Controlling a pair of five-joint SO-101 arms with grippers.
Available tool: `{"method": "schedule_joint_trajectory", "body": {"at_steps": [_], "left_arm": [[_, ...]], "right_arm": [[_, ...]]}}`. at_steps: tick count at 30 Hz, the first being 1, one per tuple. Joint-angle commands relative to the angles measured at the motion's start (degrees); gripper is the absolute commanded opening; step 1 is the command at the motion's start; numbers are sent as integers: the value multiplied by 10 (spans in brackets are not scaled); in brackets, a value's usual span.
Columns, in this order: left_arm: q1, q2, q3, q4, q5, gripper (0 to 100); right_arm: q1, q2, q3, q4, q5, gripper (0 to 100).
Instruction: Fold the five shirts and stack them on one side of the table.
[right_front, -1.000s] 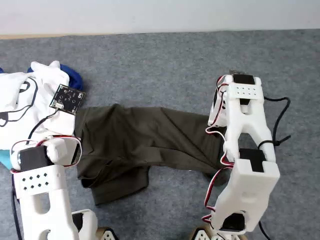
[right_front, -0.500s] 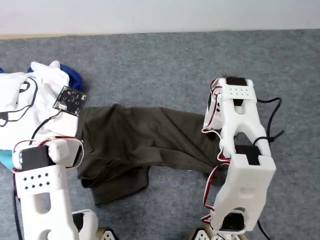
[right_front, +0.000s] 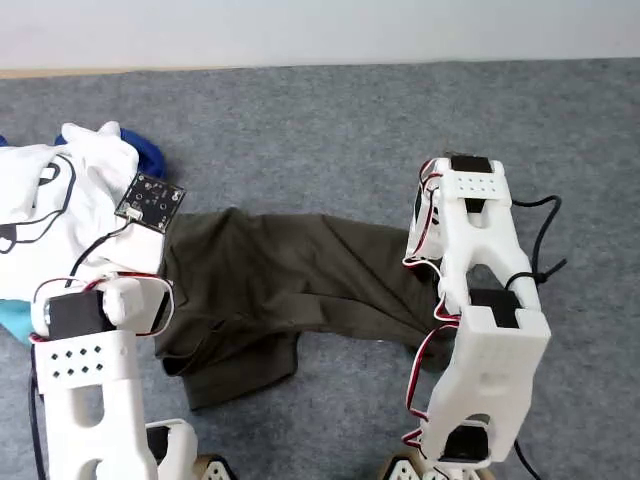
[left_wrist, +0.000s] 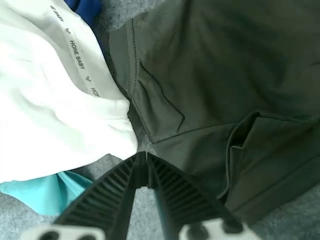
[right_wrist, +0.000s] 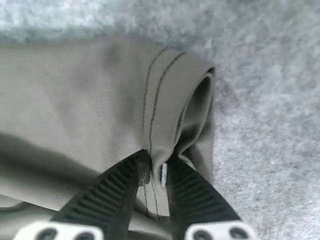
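1. The high view looks steeply down on the whole bench (right_front: 330, 110) from well above.
2. The left wrist view looks down past its jaws, close over the olive shirt (left_wrist: 215, 75) and white shirt (left_wrist: 45, 110).
3. The right wrist view sits closer still on that shirt's hem (right_wrist: 162, 100); all views share the olive shirt.

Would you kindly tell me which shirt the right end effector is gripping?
The dark olive shirt spread across the middle; the right end effector pinches a fold at its stitched edge. The white shirt, blue shirt and teal shirt lie bunched aside.
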Motion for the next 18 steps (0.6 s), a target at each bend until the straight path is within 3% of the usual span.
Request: {"method": "schedule_joint_trajectory", "body": {"at_steps": [1,4,10,18], "left_arm": [[4,-11,-6,11,5,5],[4,-11,-4,12,5,5],[4,-11,-3,11,5,5],[4,-11,-3,11,5,5]], "right_arm": [[1,-13,-34,2,-4,50],[1,-13,-34,16,-4,61],[1,-13,-61,67,-2,182],[-2,-12,-112,91,-2,187]]}}
